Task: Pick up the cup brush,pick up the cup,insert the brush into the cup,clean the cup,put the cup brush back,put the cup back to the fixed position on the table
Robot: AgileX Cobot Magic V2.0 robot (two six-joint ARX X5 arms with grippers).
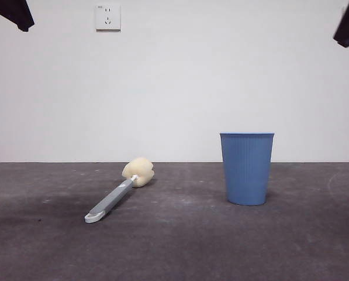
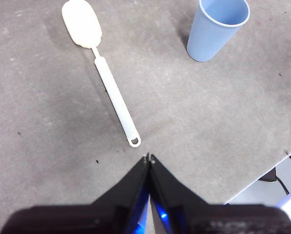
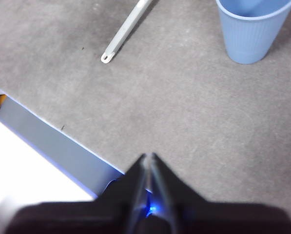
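Writing: I can read no brand or label on the cup, the brush or the table. The wall socket [image 1: 107, 17] carries a small mark at its top corner, too small for me to read.

Left gripper [image 2: 149, 158]: clenched, the two black jaws pressed together tip to tip, with nothing between them. It hangs above the table and touches nothing; its tips are much higher than the looped end of the brush handle, and apart from it.

Right gripper [image 3: 148, 157]: also clenched and empty. It hangs near the table edge, well apart from both things.

Arms in front view: I see only two black tips at the top corners, so both arms wait high.

Cup brush [image 1: 118, 194]: it lies flat on the table, to the left of the cup in the front view and well apart from it. The cream-yellow sponge head points away to the wall side, the grey handle comes toward the camera, and the white loop is the nearest end.

Cup [image 1: 246, 168]: blue with fine ribs, standing upright on its narrower base, mouth up.

Inside the cup: from the left wrist view I see only a plain blue interior, nothing in it.

Table [image 1: 180, 252]: dark grey, matte, with faint pale scuffs.
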